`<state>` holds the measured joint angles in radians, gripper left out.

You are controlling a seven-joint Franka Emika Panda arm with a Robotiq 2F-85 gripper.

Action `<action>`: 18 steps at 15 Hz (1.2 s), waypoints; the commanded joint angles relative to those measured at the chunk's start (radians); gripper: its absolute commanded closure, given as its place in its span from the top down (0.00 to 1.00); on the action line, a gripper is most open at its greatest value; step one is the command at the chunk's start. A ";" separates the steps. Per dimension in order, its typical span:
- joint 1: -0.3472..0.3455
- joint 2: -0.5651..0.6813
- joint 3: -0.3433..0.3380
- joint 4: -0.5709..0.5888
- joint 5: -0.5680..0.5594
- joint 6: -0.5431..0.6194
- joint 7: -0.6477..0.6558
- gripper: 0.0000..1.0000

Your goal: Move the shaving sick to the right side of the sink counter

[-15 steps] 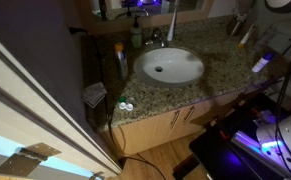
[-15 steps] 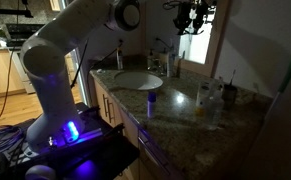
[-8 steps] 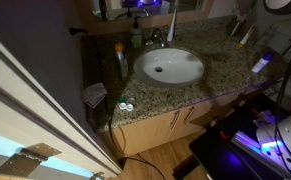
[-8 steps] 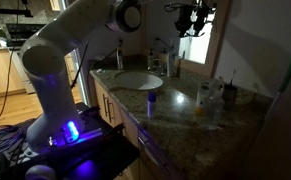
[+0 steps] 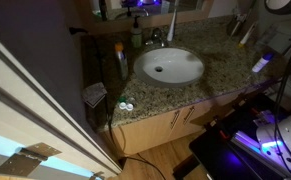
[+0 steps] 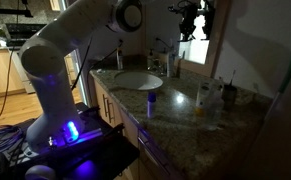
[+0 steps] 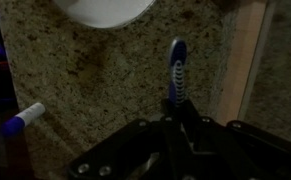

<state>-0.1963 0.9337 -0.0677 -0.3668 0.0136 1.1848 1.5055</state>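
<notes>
- Black gripper [image 7: 175,115], jaws nearly closed, grips a blue-and-white shaving stick [image 7: 176,65] above the speckled brown-grey granite sink counter [image 7: 95,70].
- A blue-capped white tube [image 6: 151,100] stands by the counter's front edge.

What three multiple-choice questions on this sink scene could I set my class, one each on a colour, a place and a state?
1. What colour is the basin?
A. black
B. white
C. red

2. Where is the gripper?
A. in the air above the sink counter
B. down inside the basin
C. on the floor

3. In what state is the shaving stick?
A. lying flat on the counter
B. standing in a cup
C. clamped in the gripper

Answers:
1 B: the oval bowl shows white in both exterior views.
2 A: an exterior view shows the gripper high over the granite.
3 C: the wrist view shows the shaving stick reaching out from the shut gripper.
</notes>
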 commanded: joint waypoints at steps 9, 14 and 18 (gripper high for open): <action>-0.066 -0.106 0.000 -0.020 0.040 -0.033 -0.449 0.15; -0.070 -0.151 -0.033 0.002 -0.039 -0.037 -0.690 0.04; -0.114 -0.217 -0.066 0.003 -0.093 -0.059 -0.983 0.04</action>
<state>-0.2804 0.7658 -0.1148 -0.3512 -0.0616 1.1430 0.7117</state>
